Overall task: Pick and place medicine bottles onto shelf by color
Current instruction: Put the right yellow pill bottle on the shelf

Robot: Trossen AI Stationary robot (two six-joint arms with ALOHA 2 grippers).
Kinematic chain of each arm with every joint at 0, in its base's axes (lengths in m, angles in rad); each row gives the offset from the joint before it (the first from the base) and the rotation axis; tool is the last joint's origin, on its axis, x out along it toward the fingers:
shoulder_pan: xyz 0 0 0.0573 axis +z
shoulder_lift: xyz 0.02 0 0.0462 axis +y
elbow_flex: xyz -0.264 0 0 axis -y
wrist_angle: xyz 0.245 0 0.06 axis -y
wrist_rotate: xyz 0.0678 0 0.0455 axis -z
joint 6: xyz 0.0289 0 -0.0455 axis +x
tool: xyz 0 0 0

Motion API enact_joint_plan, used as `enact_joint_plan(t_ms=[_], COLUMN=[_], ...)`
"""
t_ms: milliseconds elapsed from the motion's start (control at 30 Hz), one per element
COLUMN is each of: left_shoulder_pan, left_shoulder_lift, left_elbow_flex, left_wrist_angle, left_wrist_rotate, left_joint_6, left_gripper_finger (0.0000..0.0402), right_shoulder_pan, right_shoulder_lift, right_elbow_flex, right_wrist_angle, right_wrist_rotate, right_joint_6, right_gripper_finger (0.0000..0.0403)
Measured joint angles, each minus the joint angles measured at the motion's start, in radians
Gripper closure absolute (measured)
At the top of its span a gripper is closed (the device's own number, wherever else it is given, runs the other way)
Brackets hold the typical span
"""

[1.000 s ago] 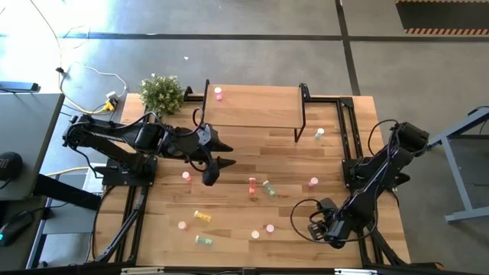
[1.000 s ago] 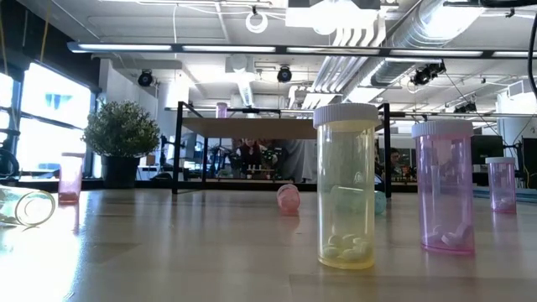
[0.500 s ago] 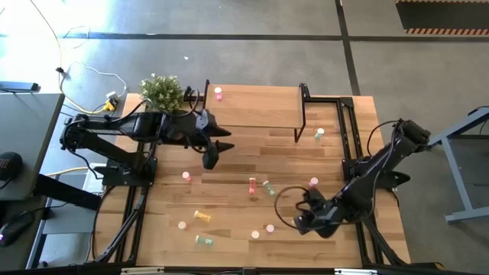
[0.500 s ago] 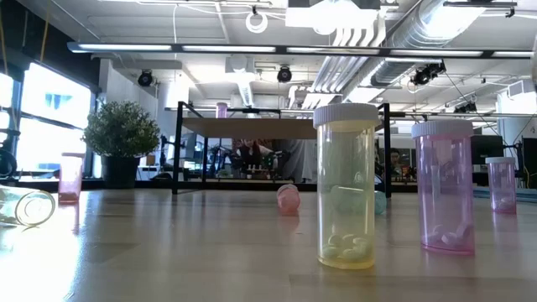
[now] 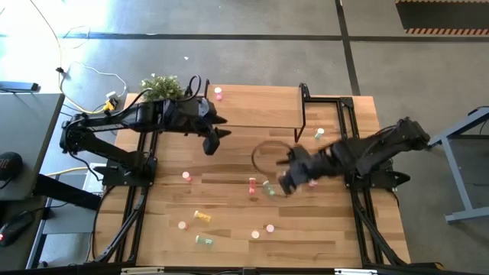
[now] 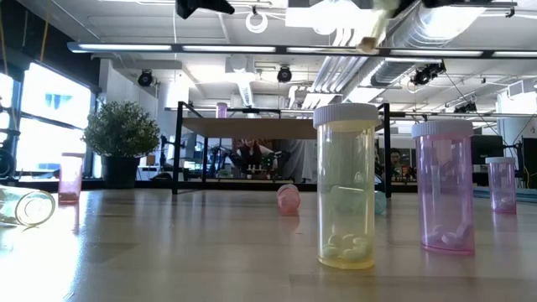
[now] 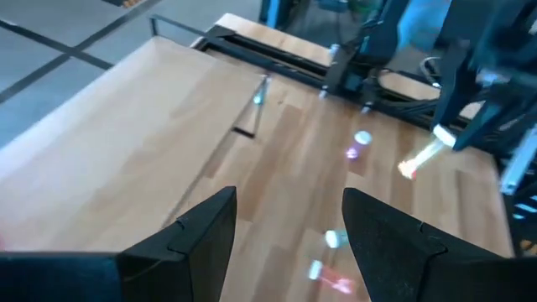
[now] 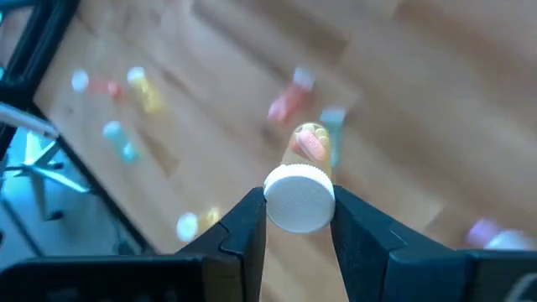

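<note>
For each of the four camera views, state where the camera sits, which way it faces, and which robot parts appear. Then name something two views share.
High: overhead, straight down; both arms, raised light-wood shelf.
Low: tabletop level, facing the room; arm parts at top edge, yellow capped bottle.
Left wrist: past open left pincer towards shelf.
Right wrist: right pincer grips white-capped orange bottle.
Shared: shelf, in high and low views.

Bottles (image 5: 200,216) lie scattered before the shelf (image 5: 252,107) (one stands on it).

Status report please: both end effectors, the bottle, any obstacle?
Right end effector shut on orange bottle, mid-table. Left end effector open, empty, beside shelf. One pink bottle on shelf. Nothing in the way.
</note>
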Motion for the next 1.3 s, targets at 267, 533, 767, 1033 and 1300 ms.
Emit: enact_joint_plan(t_ms=[267, 533, 767, 1033, 1300], left_shoulder_pan=[0.104, 0.181, 0.213, 0.24, 0.265], left_shoulder_lift=[0.0, 0.0, 0.0, 0.0, 0.0], left_elbow_flex=[0.0, 0.0, 0.0, 0.0, 0.0], left_wrist_angle=[-0.032, -0.046, -0.047, -0.054, -0.054], left_wrist_rotate=[-0.001, 0.0, 0.004, 0.005, 0.006], left_joint_6=[0.042, 0.052, 0.05, 0.05, 0.05], left_gripper_finger=[0.0193, 0.0193, 0.0193, 0.0193, 0.0193], right_shoulder_pan=[-0.336, -0.683, -0.915, -1.009, -1.011], right_shoulder_lift=[0.0, 0.001, 0.051, 0.158, 0.266], right_elbow_flex=[0.183, 0.288, 0.3, 0.3, 0.401], right_wrist_angle=[-0.126, -0.156, -0.154, -0.153, -0.196], right_wrist_rotate=[-0.022, -0.099, -0.2, -0.293, -0.288], right_joint_6=[-0.385, -0.662, -0.823, -0.945, -1.075], right_gripper_finger=[0.0299, 0.0299, 0.0299, 0.0299, 0.0299])
